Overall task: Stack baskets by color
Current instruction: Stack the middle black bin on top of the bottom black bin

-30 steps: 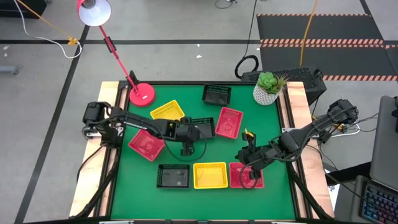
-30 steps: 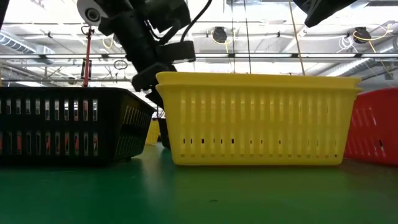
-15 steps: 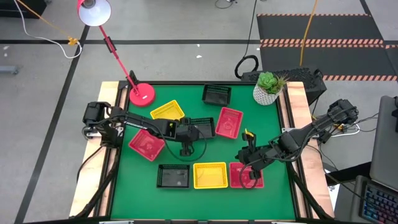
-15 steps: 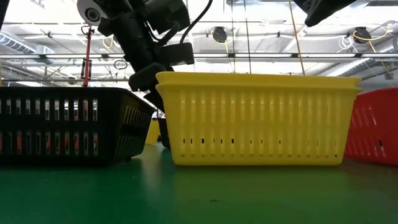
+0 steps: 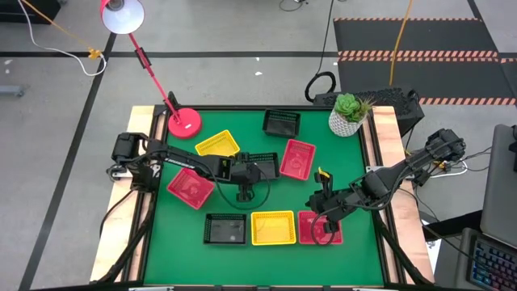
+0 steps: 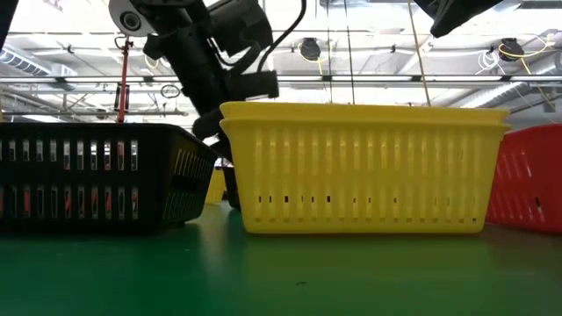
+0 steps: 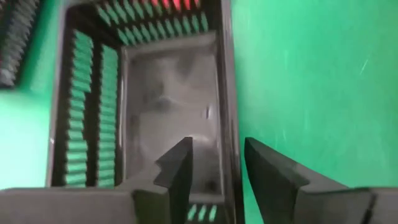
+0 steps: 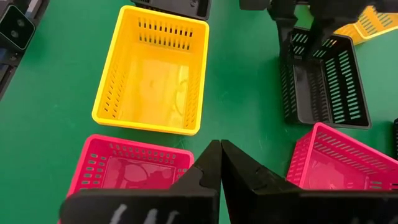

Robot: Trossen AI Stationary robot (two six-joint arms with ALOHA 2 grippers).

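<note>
My left gripper (image 7: pixel 217 177) stands open at a black basket (image 5: pixel 262 165) in the table's middle. One finger (image 7: pixel 177 171) is inside it and the other (image 7: pixel 270 180) outside its long wall (image 7: pixel 228 106), near a corner, with a gap on either side. My right gripper (image 8: pixel 219 163) hovers shut above a red basket (image 5: pixel 320 227) at the near right. Beside that basket sits a yellow basket (image 5: pixel 273 227) that shows two rims (image 6: pixel 364 112), one nested in the other, and then a black basket (image 5: pixel 225 229).
Also on the green mat are a yellow basket (image 5: pixel 218 144), a red basket (image 5: pixel 191 187) at the left, a red basket (image 5: pixel 297 158) and a black basket (image 5: pixel 281 123) at the back. A pink lamp base (image 5: pixel 185 123) and a potted plant (image 5: pixel 349 115) stand in the far corners.
</note>
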